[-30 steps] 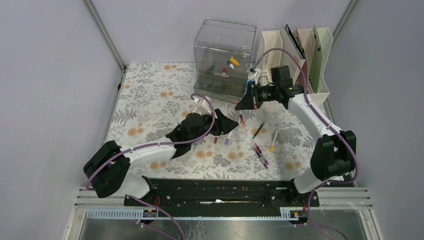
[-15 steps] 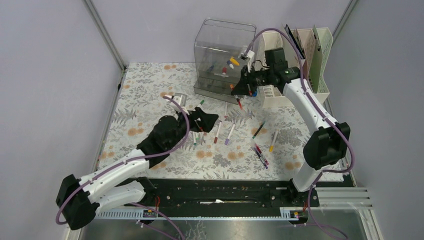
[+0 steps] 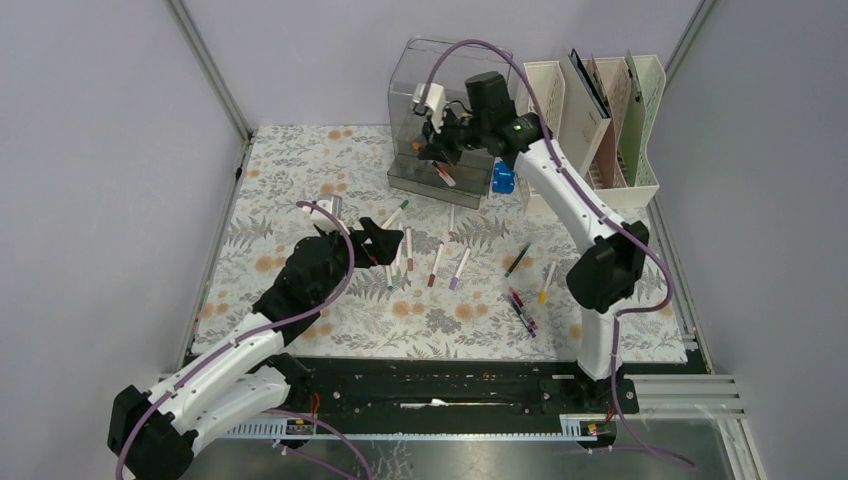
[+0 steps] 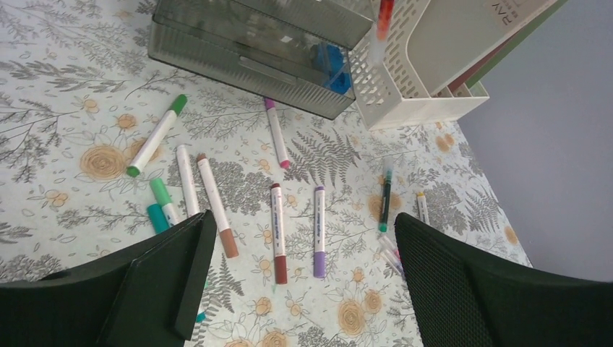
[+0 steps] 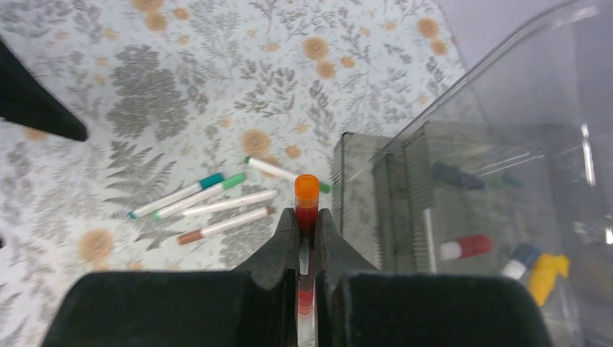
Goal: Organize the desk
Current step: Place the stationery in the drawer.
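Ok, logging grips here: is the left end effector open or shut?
Open. The left wrist view shows the left end effector with its fingers wide apart above the desk; loose markers lie below the gap, none gripped.

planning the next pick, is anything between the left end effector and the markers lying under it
Nothing visible does. The left end effector hangs open above the desk; the dark red marker and purple marker lie uncovered on it in the gap between its fingers.
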Tool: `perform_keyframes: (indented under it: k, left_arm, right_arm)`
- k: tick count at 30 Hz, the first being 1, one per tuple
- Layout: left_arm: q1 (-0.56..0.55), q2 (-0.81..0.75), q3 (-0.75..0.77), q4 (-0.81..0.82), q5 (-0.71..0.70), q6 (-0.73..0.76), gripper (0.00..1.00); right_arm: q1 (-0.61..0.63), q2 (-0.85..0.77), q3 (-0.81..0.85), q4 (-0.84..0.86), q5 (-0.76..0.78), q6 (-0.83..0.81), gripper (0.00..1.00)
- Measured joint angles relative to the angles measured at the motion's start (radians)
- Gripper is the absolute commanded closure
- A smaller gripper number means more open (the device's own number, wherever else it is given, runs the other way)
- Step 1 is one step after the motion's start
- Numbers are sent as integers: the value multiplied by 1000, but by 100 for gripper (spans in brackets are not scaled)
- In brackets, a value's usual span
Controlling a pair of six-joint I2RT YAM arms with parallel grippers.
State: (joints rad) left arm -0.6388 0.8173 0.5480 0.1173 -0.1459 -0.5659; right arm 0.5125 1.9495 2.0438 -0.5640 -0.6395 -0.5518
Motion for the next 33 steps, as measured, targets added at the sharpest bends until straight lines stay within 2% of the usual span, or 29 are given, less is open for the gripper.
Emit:
perform_keyframes:
  k: [5, 13, 17, 24, 27, 30, 33]
  left_arm:
    - [21, -13, -3, -30, 3, 0, 1]
    - [27, -49, -22, -73, -9, -14, 1]
    - [29, -64, -35, -74, -20, -33, 1]
    - [31, -70, -56, -69, -30, -86, 1]
    - [31, -70, -72, -51, -35, -115, 1]
    - [31, -71, -96, -30, -35, -148, 1]
    - [31, -75, -120, -6, -35, -186, 1]
  right_arm:
    - [48, 77, 93, 15, 125, -81, 100]
    - [66, 122, 98, 101, 311, -187, 98]
    - [66, 122, 46, 187, 380, -217, 93]
    - [66, 122, -96, 257, 455, -234, 91]
    - [66, 122, -134, 279, 475, -233, 84]
    - [66, 122, -162, 299, 494, -229, 68]
    - [66, 124, -177, 312, 517, -220, 56]
